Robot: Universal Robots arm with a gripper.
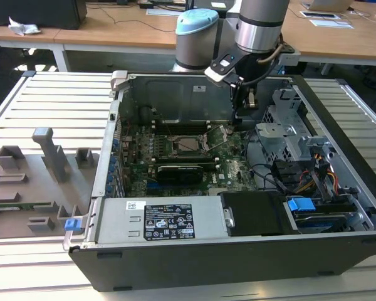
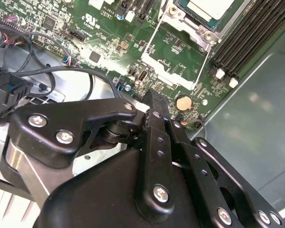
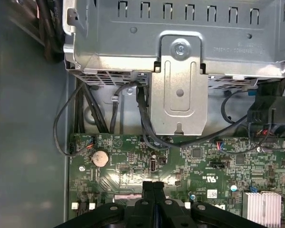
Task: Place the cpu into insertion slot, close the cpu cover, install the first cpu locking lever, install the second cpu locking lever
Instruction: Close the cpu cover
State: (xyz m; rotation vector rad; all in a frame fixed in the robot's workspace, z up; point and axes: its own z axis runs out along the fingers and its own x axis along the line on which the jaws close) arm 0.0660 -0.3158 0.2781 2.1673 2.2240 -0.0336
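My gripper (image 1: pixel 250 103) hangs inside the open computer case, to the exterior view's right of the processor socket (image 1: pixel 188 143). Its two black fingers (image 2: pixel 154 102) are pressed together with nothing between them, and their tips (image 3: pixel 153 189) hover over the green board. The cpu (image 2: pixel 210 6) lies in the socket, its silvery top showing. The cpu cover (image 2: pixel 177 14), a silvery frame, is swung open beside it. It stands out from the socket toward my gripper, also seen raised in the exterior view (image 1: pixel 218 134).
A metal drive cage (image 3: pixel 180 57) with black cables (image 3: pixel 142 118) stands close beside the gripper. Memory slots (image 2: pixel 249 35) run along the socket. A black module (image 1: pixel 185 170) lies on the board near the front. The power supply (image 1: pixel 156 221) spans the case front. A grey fixture tray (image 1: pixel 31 182) sits outside.
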